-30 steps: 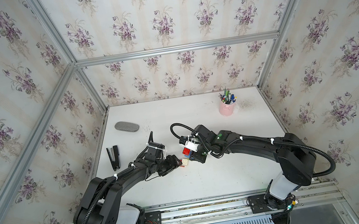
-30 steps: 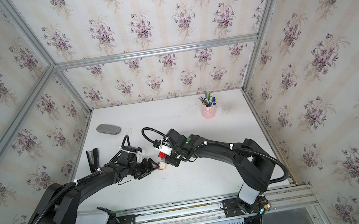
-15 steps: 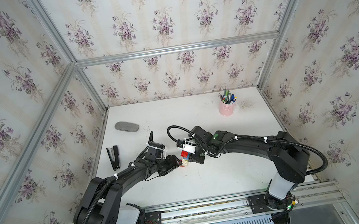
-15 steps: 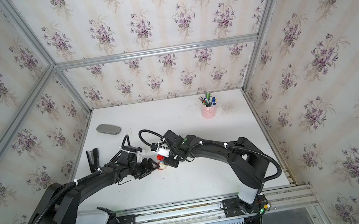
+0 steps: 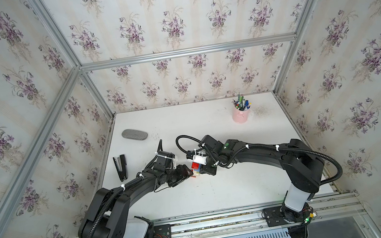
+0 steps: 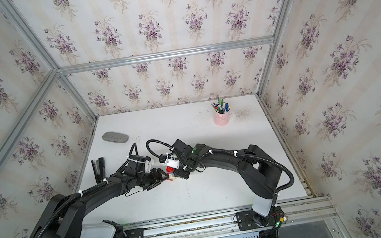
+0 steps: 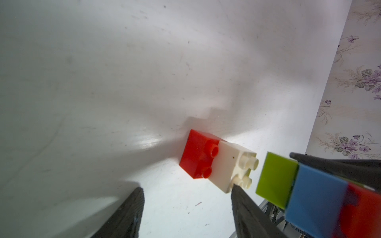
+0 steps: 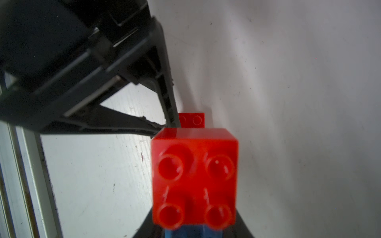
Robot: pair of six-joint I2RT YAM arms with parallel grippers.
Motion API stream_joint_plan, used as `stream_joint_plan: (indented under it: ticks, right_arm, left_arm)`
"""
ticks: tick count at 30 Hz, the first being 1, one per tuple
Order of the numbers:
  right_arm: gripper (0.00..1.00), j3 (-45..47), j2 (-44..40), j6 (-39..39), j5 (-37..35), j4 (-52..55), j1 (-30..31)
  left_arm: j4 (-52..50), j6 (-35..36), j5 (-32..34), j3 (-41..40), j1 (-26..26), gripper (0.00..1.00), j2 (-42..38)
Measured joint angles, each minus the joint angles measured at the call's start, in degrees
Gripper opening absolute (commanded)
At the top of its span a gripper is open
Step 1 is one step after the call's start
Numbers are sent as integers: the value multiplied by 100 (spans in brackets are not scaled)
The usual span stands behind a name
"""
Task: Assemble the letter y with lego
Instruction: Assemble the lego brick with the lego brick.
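Red-white pair [image 7: 214, 162] lay before my spread left gripper [image 7: 187, 188]; right gripper [image 8: 193, 231], pinching blue bar [image 7: 317, 197], should next seat green brick [image 7: 276, 179] on white

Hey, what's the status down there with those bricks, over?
Left gripper open beside red-white pair lying on table. Right gripper shut on green-blue-red piece, green end just short of white studs. Gap between them clear.

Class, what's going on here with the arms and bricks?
The right gripper holds the blue bar, which has a red brick and a lime-green brick attached. The lime-green brick faces the studs of a red-and-white pair lying on the table, with a gap between. The left gripper stands open by that pair.
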State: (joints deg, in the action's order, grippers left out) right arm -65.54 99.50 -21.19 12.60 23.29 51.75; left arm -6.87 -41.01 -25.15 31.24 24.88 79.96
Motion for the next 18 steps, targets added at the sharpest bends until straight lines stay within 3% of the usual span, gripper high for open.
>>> stream_joint_plan:
  ticks: [18]
  right_arm:
    - [29,-68,116,-20,-22,48,59]
  left_arm:
    - [9,-2,-33,-15,-48,67,15]
